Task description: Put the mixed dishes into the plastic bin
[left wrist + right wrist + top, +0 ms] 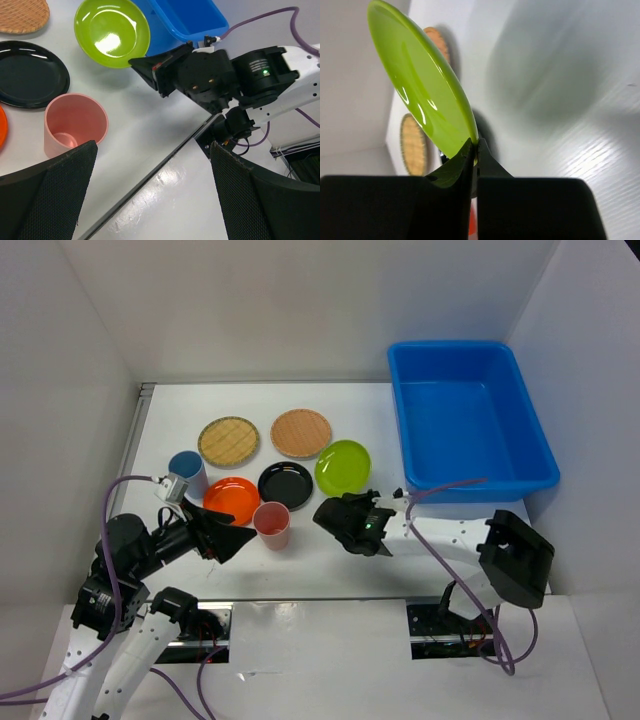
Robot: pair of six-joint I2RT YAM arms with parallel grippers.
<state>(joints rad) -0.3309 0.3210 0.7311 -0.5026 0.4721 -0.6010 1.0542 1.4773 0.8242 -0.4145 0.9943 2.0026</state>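
My right gripper [342,513] [475,146] is shut on the near rim of the lime green plate [343,467] [422,95], which tilts up off the table in the right wrist view. My left gripper [238,538] [152,150] stands open with nothing between its fingers, just left of the pink cup [272,524] [75,122]. The black plate [285,483] [30,73], the orange plate [230,498], the blue cup [188,474] and two tan woven plates [229,441] [301,432] lie on the table. The blue plastic bin [455,430] [185,15] stands at the right with no dishes inside.
White walls [70,390] enclose the table on the left, back and right. The table's front edge [150,170] runs just below the left gripper. Purple cables [445,485] loop over the right arm near the bin's front rim.
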